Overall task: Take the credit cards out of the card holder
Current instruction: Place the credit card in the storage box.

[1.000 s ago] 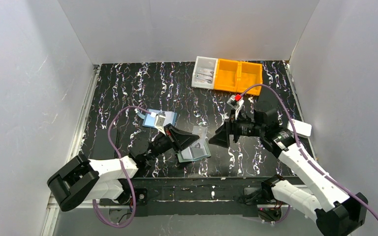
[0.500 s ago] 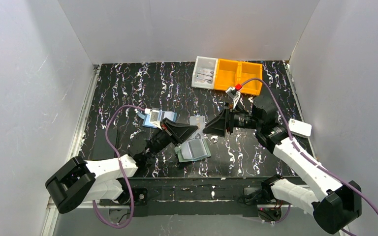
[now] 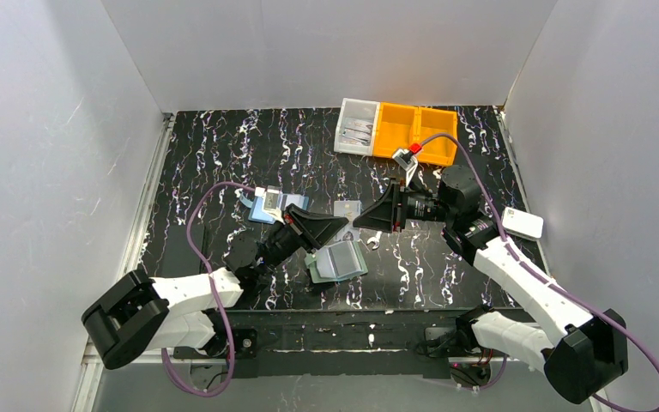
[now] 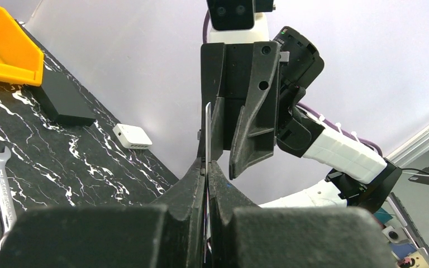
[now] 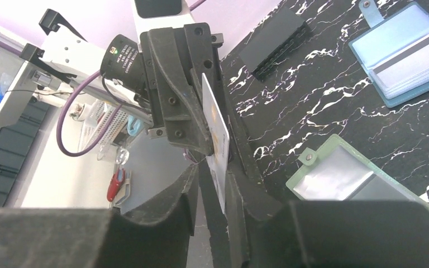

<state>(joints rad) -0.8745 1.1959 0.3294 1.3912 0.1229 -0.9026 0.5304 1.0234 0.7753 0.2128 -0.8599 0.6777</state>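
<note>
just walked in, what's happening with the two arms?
Mid-air handover. The left gripper is shut on a credit card, holding it above the table. The right gripper has its jaws around the same card with a gap showing, not clamped. The card holder lies open on the table.

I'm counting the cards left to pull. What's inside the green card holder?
The card holder lies open, showing one pale glossy panel and one darker panel. Whether cards remain in the slots cannot be told, and the right gripper covers its near edge in the right wrist view.
</note>
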